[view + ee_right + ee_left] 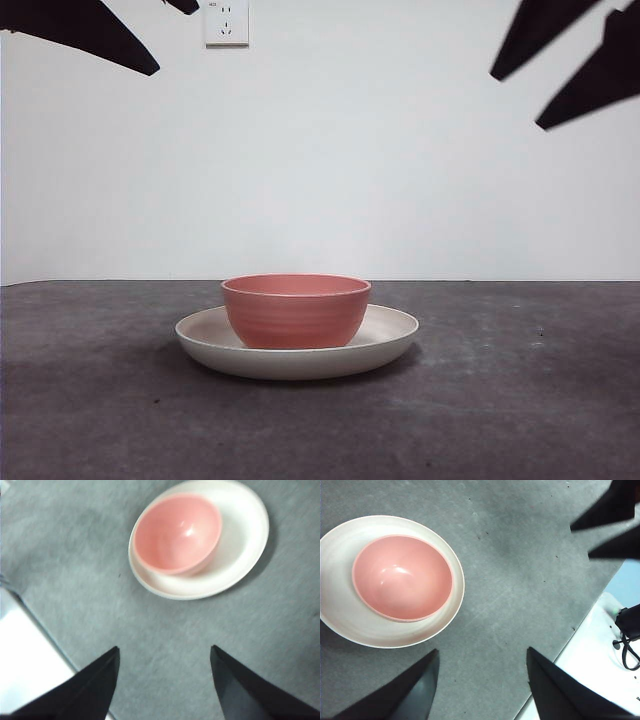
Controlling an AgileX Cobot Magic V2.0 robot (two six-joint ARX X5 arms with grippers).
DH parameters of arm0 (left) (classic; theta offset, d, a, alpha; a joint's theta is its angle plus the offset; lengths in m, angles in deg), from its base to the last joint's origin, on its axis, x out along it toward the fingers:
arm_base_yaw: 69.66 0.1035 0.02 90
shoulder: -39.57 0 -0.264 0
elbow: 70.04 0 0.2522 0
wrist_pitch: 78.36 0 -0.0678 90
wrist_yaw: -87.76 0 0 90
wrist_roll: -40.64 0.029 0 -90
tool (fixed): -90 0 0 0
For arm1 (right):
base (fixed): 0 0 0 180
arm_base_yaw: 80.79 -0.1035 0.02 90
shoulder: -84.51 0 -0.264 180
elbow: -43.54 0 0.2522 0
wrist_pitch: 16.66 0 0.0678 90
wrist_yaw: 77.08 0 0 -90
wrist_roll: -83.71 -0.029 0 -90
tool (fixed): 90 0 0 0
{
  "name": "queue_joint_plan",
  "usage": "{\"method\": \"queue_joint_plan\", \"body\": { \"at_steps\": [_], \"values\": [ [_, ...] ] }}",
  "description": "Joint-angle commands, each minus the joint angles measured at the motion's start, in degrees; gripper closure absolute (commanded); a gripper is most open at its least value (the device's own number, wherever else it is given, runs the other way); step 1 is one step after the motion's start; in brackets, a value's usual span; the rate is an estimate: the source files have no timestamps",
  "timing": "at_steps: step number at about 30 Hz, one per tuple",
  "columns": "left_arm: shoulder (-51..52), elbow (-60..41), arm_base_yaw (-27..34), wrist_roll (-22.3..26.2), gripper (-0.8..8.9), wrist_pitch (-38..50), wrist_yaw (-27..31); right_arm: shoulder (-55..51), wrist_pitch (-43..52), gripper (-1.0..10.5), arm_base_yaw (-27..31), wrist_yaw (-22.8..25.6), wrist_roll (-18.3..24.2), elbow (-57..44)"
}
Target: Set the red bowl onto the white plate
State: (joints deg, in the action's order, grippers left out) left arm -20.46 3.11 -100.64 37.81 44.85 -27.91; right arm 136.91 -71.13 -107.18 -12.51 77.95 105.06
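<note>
Grey matte tabletop (pixel 520 400) runs to a white wall with a socket (pixel 226 22). Seen from the front, the red bowl (pixel 296 310) sits upright on the white plate (pixel 390 335). Left wrist view: left gripper (pixel 482 672) part open, empty, well apart from the bowl. Right wrist view: right gripper (pixel 164 672) likewise part open, empty, clear.

- A dark grey table (pixel 520 400) is seen spread wide, speckled and matte.
- A white wall (pixel 350 170) is seen behind it.
- A white power socket (pixel 226 22) is mounted high on that wall.
- A black cable (pixel 629 650) is glimpsed on a white surface (pixel 590 670) off the table's edge.
</note>
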Motion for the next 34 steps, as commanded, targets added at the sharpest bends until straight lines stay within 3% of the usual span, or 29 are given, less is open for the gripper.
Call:
{"method": "queue_joint_plan", "body": {
  "at_steps": [1, 14, 16, 18, 34],
  "values": [
    [-0.26, 0.42, -0.26, 0.68, 5.34, 0.61, -0.31, -1.73, 1.57, 6.6, -1.27, -0.04, 0.63, -1.99],
    [-0.26, 0.42, -0.26, 0.68, 5.5, 0.61, -0.31, -3.13, 1.97, 6.7, -1.99, -0.04, 0.63, -3.69],
    [-0.26, 0.42, -0.26, 0.7, 6.51, 0.61, -0.31, -3.13, 1.86, 7.8, -1.99, -0.04, 0.63, -3.69],
    [-0.26, 0.42, -0.26, 0.7, 8.1, 0.66, -0.31, -3.13, 1.84, 9.5, -1.99, -0.02, 0.66, -3.69],
    [-0.26, 0.44, -0.26, 0.68, 8.04, 0.83, -0.31, -3.13, 2.12, 9.4, -1.97, -0.02, 0.48, -3.69]
  ]
}}
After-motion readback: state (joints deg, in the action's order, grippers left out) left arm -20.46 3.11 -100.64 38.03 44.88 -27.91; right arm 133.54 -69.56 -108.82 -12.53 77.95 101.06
